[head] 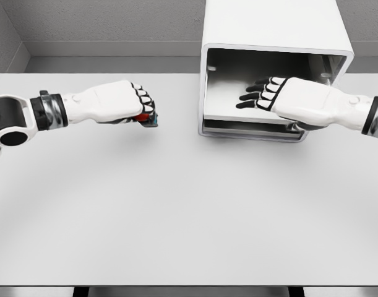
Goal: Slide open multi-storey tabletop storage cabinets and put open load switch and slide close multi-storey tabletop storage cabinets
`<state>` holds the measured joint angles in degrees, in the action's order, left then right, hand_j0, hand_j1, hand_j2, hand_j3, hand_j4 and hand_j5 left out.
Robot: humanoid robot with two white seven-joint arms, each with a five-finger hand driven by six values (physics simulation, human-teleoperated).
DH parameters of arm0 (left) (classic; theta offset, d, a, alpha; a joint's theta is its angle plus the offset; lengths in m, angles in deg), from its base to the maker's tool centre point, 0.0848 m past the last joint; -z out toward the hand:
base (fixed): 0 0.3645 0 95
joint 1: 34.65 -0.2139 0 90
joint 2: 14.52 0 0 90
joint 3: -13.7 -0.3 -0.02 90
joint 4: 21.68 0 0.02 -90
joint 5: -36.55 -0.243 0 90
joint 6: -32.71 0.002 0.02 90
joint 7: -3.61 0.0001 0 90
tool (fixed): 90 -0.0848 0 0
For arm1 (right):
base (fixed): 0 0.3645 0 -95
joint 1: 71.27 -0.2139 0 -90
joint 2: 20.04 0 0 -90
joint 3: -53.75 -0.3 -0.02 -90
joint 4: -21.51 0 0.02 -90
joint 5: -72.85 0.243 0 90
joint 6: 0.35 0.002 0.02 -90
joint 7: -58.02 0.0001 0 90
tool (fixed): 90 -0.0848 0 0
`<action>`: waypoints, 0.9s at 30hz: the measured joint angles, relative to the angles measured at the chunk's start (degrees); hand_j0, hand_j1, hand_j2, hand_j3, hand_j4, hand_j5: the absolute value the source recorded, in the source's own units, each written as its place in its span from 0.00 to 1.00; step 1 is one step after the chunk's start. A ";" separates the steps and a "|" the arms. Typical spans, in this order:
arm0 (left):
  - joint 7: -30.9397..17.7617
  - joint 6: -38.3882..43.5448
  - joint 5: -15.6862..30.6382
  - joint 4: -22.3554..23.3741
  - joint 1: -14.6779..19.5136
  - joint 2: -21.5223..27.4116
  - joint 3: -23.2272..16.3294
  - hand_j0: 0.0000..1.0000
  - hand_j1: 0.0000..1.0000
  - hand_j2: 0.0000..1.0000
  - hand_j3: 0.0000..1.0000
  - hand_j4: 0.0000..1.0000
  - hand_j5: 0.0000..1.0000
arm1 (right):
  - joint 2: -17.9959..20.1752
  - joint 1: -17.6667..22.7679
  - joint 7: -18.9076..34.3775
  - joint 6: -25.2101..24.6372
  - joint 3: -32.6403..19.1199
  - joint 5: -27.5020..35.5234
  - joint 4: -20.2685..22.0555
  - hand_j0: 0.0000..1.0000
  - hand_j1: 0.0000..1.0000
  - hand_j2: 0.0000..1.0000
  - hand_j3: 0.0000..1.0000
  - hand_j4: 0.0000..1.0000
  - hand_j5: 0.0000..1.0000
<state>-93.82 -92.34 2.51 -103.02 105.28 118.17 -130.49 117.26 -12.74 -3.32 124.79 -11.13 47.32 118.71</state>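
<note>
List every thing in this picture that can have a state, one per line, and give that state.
Cabinet: open at the front, inside bare.
Drawer: slid a little way out at the cabinet's bottom.
Switch: gripped in the left hand, above the table.
Left hand: shut on the switch.
Right hand: fingers spread, in front of the cabinet's opening.

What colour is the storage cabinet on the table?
White storage cabinet, with a darker grey interior; the head view shows it.

Bright even overhead light, soft faint shadows, sharp focus, no glare
</note>
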 measured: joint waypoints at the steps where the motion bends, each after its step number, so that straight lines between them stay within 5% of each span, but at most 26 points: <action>1: 0.01 0.00 0.05 -0.61 0.00 0.22 0.02 0.48 0.48 0.48 0.48 0.48 0.48 | -0.20 0.35 0.01 0.01 0.56 -0.42 -0.40 0.99 0.99 0.99 0.99 0.99 0.99; 19: 0.00 0.00 0.00 -7.97 -1.32 1.20 0.06 0.48 0.48 0.48 0.48 0.48 0.48 | 0.44 0.09 -0.45 -0.01 1.54 -1.23 -1.89 0.99 0.99 0.99 0.99 0.99 0.99; 27: 0.00 0.00 0.34 -9.99 -0.97 1.80 0.87 0.48 0.48 0.48 0.48 0.48 0.48 | -1.26 -1.23 -0.17 -0.01 1.84 0.43 -6.05 0.99 0.99 0.99 0.99 0.99 0.99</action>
<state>-93.82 -92.33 2.85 -113.02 104.31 119.96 -129.62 116.00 -13.97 -3.49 124.79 -9.29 47.74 112.66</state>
